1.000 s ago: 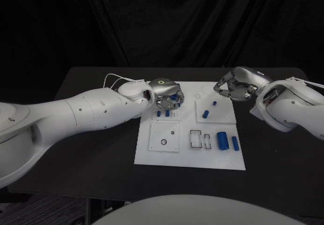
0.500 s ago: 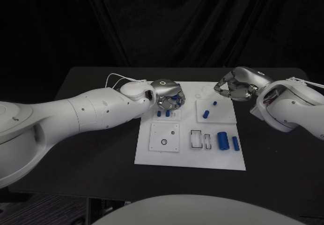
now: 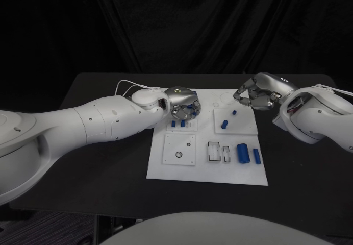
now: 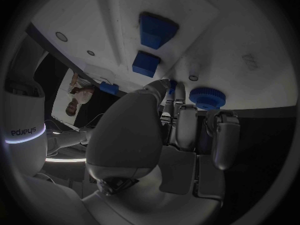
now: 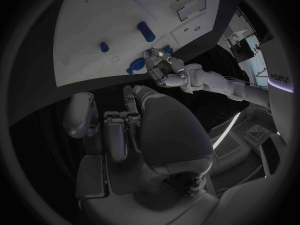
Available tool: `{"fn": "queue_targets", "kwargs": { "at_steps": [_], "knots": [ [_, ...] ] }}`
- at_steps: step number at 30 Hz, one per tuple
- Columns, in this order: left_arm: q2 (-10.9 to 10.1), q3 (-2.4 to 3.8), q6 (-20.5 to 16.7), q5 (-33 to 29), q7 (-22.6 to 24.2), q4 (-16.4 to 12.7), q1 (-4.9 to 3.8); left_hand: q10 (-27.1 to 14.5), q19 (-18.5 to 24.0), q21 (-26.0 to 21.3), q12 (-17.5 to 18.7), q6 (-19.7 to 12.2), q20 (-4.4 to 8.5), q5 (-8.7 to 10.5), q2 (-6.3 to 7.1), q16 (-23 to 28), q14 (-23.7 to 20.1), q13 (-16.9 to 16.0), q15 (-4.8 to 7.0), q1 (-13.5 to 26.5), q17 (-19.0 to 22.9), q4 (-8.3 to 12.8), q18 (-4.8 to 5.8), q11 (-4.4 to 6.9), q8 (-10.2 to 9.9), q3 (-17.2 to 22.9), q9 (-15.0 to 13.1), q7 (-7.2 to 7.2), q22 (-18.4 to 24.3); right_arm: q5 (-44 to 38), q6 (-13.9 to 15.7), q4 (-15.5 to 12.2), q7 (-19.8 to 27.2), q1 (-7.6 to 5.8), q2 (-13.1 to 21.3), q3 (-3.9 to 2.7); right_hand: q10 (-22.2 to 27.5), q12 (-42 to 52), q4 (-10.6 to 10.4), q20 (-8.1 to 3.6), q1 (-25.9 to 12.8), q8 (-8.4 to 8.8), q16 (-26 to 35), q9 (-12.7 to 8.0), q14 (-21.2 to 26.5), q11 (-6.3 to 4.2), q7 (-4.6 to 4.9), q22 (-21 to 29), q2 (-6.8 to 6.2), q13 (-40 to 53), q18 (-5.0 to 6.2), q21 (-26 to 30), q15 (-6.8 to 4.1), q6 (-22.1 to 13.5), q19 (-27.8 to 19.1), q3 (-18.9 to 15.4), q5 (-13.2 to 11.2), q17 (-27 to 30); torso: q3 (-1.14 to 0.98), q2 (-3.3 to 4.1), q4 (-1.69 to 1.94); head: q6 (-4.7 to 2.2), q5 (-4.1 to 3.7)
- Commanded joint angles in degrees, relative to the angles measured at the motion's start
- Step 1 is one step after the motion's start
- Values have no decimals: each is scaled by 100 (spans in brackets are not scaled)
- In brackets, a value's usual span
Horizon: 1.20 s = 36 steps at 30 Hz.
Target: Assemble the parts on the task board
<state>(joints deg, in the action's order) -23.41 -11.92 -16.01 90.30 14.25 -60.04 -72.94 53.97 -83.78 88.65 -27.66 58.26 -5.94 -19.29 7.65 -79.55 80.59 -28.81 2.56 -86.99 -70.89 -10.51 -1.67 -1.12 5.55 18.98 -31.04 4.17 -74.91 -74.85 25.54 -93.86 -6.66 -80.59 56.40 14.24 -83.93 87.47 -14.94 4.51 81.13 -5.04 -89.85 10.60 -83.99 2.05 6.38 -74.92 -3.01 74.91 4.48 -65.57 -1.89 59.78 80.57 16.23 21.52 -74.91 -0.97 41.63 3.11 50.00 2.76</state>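
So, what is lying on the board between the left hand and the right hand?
In the head view, bare white task board with faint round marks lies between the left hand and the right hand. The nearest blue parts sit below that stretch.

A matte black rectangular desk (image 3: 103, 168) fills the middle of the frame, its far edge in the upper half against a dark backdrop. Directly on it, at the centre, lies the flat white rectangular task board (image 3: 191, 171), running from the frame's upper middle down toward the lower centre.
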Motion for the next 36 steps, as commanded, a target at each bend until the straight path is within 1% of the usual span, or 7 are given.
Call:
{"fn": "queue_targets", "kwargs": {
  "at_steps": [1,6,11,22,28,32,36],
  "knots": [
    [-38,-4,-39,41,66,-32,14,68,-386,33,-15,64,-5,-35,-74,-45,42,5,18,-14,-35,57,98,9,37,-9,-32,3,-1418,-6,27,-1,-75,16,7,-4,-265,-33,8,10,27,8,-15,1,-601,7,18,-835,-26,1204,60,19,28,9,-49,25,33,-1509,1,0,-5,0,6],
    [-132,0,-376,41,140,-127,13,126,-395,39,-2,129,-7,-38,-76,-42,47,12,23,-11,-21,90,100,16,70,-12,-51,1,-1422,-6,20,-10,-77,20,26,-4,-262,-37,15,10,34,4,-15,4,-601,5,16,-833,-26,1200,61,25,27,17,-51,33,34,-1509,0,0,1,0,-3],
    [-301,54,-640,41,149,-342,-18,141,-410,46,13,153,-7,-39,-68,-38,47,21,24,1,-11,98,105,14,82,-16,-59,3,-1427,-6,12,-15,-86,23,51,-4,-262,-37,15,10,34,4,-15,4,-601,5,16,-833,-26,1200,61,25,27,17,-51,33,34,-1509,1,-1,8,0,14],
    [-879,89,-510,41,-57,-1122,-402,133,-310,9,312,71,-32,52,-58,75,-24,218,-13,134,165,63,77,-35,3,33,-32,37,-1389,-6,-13,-22,-116,24,79,-4,-257,-42,16,9,34,4,-15,4,-601,5,17,-829,-29,1195,64,41,27,17,-57,36,33,-1509,5,-10,19,0,12],
    [-1108,29,-372,41,-111,-1359,-452,246,-320,13,318,135,-47,70,-74,78,-18,236,-4,133,165,83,80,-16,24,41,-41,27,-1393,-6,-24,-20,-117,24,79,-4,-257,-42,16,9,34,4,-15,4,-601,5,17,-829,-29,1195,64,41,27,17,-57,36,33,-1509,-4,2,17,0,10],
    [-1188,1,-325,41,-117,-1376,-448,273,-337,20,313,147,-50,72,-77,75,-14,236,-3,132,160,89,85,-14,28,41,-44,27,-1400,-5,-46,-22,-120,24,83,-4,-257,-42,16,9,34,4,-15,4,-601,5,17,-829,-29,1195,64,41,27,17,-57,36,33,-1509,3,3,30,0,-15],
    [-1221,-10,-275,41,-127,-1361,-431,278,-317,12,312,149,-50,72,-77,82,-19,236,-2,130,172,90,79,-15,29,42,-44,27,-1392,-5,-52,-27,-122,25,99,-4,-255,-43,16,9,34,4,-15,4,-601,6,17,-829,-27,1194,64,41,27,18,-57,39,33,-1509,-7,-7,35,0,-30]
  ]
}}
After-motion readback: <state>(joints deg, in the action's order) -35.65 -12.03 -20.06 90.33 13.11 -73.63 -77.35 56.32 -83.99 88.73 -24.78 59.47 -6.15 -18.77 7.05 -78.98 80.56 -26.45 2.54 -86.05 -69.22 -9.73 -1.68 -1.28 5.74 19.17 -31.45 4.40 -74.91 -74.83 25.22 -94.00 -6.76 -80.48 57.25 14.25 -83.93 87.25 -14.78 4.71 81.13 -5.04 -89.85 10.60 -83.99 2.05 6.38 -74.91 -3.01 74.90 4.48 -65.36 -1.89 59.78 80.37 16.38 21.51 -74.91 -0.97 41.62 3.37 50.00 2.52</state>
